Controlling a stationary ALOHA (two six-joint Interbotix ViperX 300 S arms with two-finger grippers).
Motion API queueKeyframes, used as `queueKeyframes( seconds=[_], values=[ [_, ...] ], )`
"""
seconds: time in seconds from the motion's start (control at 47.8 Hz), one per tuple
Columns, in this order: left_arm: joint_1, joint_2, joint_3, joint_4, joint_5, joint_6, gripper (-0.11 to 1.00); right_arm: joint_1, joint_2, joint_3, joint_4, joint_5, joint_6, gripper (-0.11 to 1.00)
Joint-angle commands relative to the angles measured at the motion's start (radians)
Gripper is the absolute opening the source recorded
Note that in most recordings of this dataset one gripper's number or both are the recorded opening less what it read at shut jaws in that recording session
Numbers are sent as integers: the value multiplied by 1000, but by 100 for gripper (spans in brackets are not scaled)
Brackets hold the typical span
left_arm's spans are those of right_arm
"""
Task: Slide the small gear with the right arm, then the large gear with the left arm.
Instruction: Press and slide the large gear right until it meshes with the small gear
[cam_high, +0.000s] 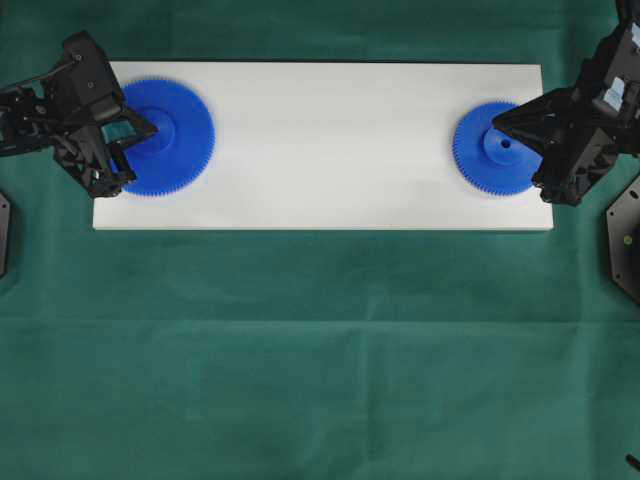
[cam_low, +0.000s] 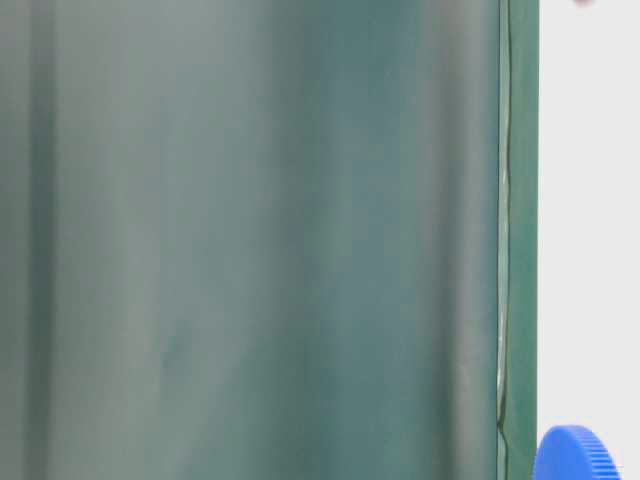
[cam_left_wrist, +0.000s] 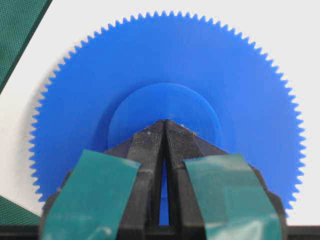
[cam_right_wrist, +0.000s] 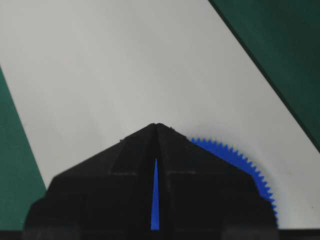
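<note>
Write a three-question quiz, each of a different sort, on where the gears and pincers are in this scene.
1. True or false: both gears lie on the white board.
2. Which gear sits at the board's left end in the overhead view? A) large gear B) small gear
3. Fill in: the left pincer has its fingertips closed together over the large gear's ____.

Key: 1 true; 2 A; 3 hub. The right pincer is likewise closed, over the small gear.

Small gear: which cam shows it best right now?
Overhead exterior. The small gear shows most of its disc and its hub hole on the white board, with the right gripper tip over its upper edge. In the right wrist view it is mostly hidden behind the shut fingers; just a toothed arc shows.
</note>
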Motion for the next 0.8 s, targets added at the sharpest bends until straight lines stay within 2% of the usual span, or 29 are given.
queueKeyframes(
  seconds=[0.0, 0.147, 0.356, 0.586, 0.774],
  values=[
    [-5, 3, -15, 2, 2, -2, 0, 3, 2, -15, 0, -8, 2, 50],
    [-41, 32, -58, 2, 2, -2, 0, 2, 2, -15, 0, -8, 2, 50],
    [-98, 187, -212, 2, 0, 2, 0, 3, 0, -15, 0, -8, 2, 50],
    [-141, 443, -480, 2, 17, 8, 0, 6, 0, -11, 0, -8, 2, 50],
    [-181, 595, -712, 5, 106, 8, 0, 9, -2, -9, 0, -12, 2, 50]
  ],
)
